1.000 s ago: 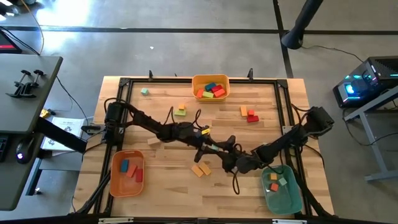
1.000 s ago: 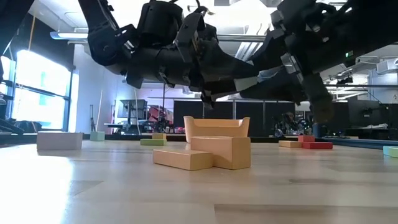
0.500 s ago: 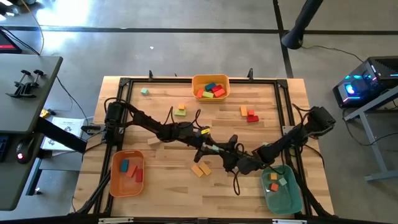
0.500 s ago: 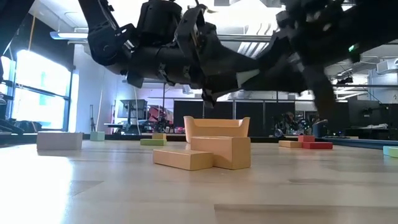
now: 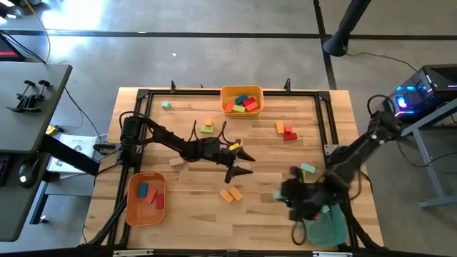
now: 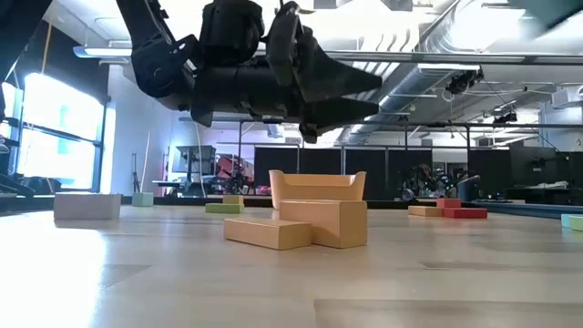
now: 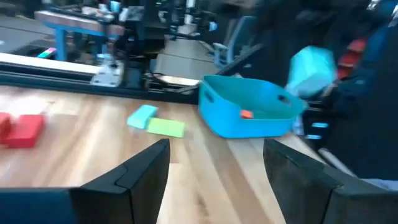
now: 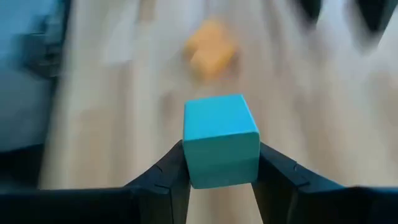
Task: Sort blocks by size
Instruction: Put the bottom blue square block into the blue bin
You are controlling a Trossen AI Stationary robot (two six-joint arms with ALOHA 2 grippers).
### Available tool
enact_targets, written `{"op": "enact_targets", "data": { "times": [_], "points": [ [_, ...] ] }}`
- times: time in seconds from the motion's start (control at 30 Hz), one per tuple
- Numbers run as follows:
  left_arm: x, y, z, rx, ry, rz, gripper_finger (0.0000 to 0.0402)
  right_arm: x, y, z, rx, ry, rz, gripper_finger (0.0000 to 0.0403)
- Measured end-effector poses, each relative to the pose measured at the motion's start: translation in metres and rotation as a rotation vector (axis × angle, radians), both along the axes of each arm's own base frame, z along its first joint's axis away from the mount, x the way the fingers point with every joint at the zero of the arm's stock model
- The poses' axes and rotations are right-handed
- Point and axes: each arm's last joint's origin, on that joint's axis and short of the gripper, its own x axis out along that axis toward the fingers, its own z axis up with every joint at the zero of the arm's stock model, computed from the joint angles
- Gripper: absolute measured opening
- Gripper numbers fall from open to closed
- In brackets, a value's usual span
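My right gripper (image 5: 280, 197) is over the near right of the table, beside the teal bin (image 5: 325, 227), shut on a teal cube (image 8: 221, 140). The cube also shows in the left wrist view (image 7: 313, 62). My left gripper (image 5: 239, 165) hangs open and empty over the table's middle; it also shows in the left wrist view (image 7: 217, 168). Two tan-orange blocks (image 5: 230, 193) lie on the table below it, side by side. A teal and a green block (image 5: 307, 169) lie flat to the right. My right gripper pinches the teal cube by two opposite side faces (image 8: 186, 149) between its two fingers. The fingers point toward the table's left. The cube is lifted clear of the table.
An orange bin (image 5: 241, 91) with several blocks stands at the far middle. Another orange bin (image 5: 134, 203) is at the near left. Red and orange blocks (image 5: 285, 132) lie at the far right, green and orange ones (image 5: 207, 126) behind the left arm, and a teal one (image 5: 166, 105) at the far left.
My right gripper has swung away from the left gripper at the table's middle, toward the right and near edges and the teal bin. It has gone out of the low view. My left arm has stayed in place.
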Motion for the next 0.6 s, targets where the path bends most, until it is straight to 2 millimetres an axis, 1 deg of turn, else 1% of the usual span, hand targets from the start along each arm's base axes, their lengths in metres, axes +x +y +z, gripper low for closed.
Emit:
{"op": "enact_targets", "data": {
  "times": [0.07, 0.1, 0.2, 0.27, 0.4, 0.47, 0.53, 0.6],
  "points": [
    [0.000, 0.002, 0.000, 0.023, -0.005, 0.031, 0.0243, -0.012, 0.010, 0.014, 0.143, 0.118, -0.096, 0.0129],
    [0.000, 0.002, 0.000, 0.034, -0.009, 0.039, 0.0243, -0.019, 0.015, 0.016, 0.200, 0.172, -0.150, 0.0129],
    [0.000, 0.003, 0.001, 0.054, -0.019, 0.066, 0.0243, -0.039, 0.037, 0.014, 0.340, 0.266, -0.274, 0.0129],
    [0.000, 0.002, 0.001, 0.056, -0.019, 0.073, 0.0243, -0.052, 0.051, 0.005, 0.405, 0.326, -0.342, 0.0129],
    [0.000, 0.003, 0.001, 0.061, -0.018, 0.075, 0.0243, -0.068, 0.071, -0.021, 0.434, 0.530, -0.459, 0.0129],
    [0.000, 0.003, 0.001, 0.076, -0.021, 0.074, 0.0243, -0.072, 0.076, -0.032, 0.432, 0.608, -0.487, 0.0129],
    [0.000, 0.003, 0.001, 0.090, -0.026, 0.075, 0.0243, -0.072, 0.077, -0.043, 0.411, 0.653, -0.523, 0.0131],
    [0.001, 0.005, 0.002, 0.090, -0.037, 0.079, 0.0243, -0.068, 0.074, -0.051, 0.401, 0.681, -0.565, 0.0153]
  ]
}}
